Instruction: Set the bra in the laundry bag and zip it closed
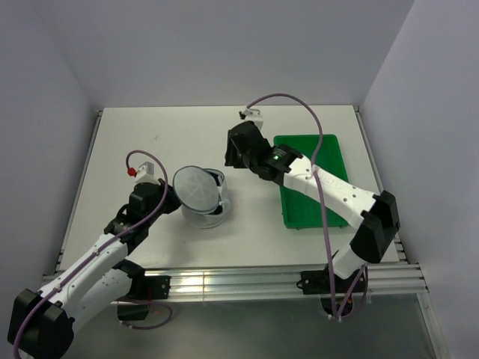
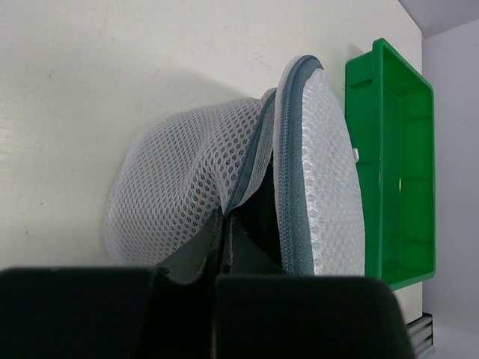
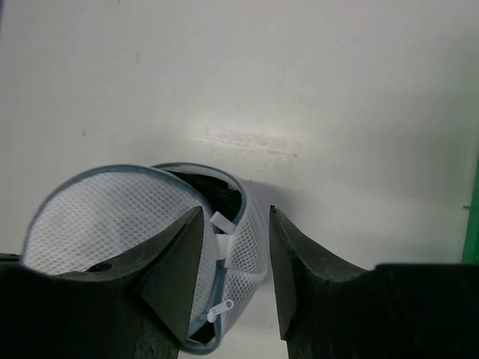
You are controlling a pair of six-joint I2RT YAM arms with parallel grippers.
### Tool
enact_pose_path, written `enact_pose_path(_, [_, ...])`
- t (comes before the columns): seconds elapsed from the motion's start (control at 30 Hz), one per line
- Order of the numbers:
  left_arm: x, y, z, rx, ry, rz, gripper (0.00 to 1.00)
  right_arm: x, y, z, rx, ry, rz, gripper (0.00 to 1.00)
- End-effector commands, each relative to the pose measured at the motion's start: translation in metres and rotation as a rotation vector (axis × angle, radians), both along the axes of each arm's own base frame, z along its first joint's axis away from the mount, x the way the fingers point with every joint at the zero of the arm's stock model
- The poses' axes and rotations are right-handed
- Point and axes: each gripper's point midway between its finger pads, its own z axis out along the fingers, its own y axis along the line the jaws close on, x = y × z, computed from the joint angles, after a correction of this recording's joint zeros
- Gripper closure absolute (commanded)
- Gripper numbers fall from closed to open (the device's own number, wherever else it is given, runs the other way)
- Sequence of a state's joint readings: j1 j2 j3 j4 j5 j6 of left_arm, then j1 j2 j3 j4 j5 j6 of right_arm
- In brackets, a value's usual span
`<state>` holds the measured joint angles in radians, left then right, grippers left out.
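Note:
The laundry bag [image 1: 206, 209], a white mesh cylinder with a grey zipper rim, stands mid-table with its round lid [image 1: 196, 188] tipped up. The black bra [image 3: 208, 185] lies inside it, seen through the open gap; it also shows in the left wrist view [image 2: 263, 224]. My left gripper [image 1: 174, 197] is shut on the bag's rim at its left side, where the lid joins [image 2: 226, 217]. My right gripper [image 1: 234, 160] is open and empty, above the table just behind and right of the bag [image 3: 236, 217]. A white zipper pull [image 3: 222, 309] hangs at the bag's rim.
A green rectangular tray [image 1: 334, 161] lies at the right of the table, under the right arm; it also shows in the left wrist view [image 2: 393, 161]. White walls stand at the back and on both sides.

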<state>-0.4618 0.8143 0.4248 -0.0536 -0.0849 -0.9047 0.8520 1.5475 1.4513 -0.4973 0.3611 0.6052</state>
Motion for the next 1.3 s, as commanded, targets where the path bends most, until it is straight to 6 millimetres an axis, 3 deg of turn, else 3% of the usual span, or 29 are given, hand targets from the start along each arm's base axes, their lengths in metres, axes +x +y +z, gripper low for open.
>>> enact_pose_path(0.0, [0.003,-0.001,0.008,0.010,-0.035,-0.013,1.00,-0.013,0.012,-0.032,-0.030,0.131,0.109,0.53])
enact_pose_path(0.33, [0.002,-0.001,0.010,0.009,-0.039,-0.014,1.00,-0.016,0.025,-0.097,-0.059,0.287,0.150,0.54])
enact_pose_path(0.43, [0.002,-0.002,0.009,0.007,-0.037,-0.017,1.00,-0.015,0.029,-0.106,-0.043,0.299,0.145,0.54])
enact_pose_path(0.57, [0.002,-0.002,0.007,0.007,-0.033,-0.020,1.00,-0.009,0.030,-0.105,-0.036,0.287,0.120,0.53])
enact_pose_path(0.8, [0.003,-0.002,0.008,0.011,-0.035,-0.019,1.00,-0.004,0.031,-0.082,-0.050,0.213,0.094,0.54])
enact_pose_path(1.27, [0.003,-0.003,0.005,0.011,-0.027,-0.022,1.00,-0.007,0.044,-0.081,-0.098,0.185,0.104,0.57])
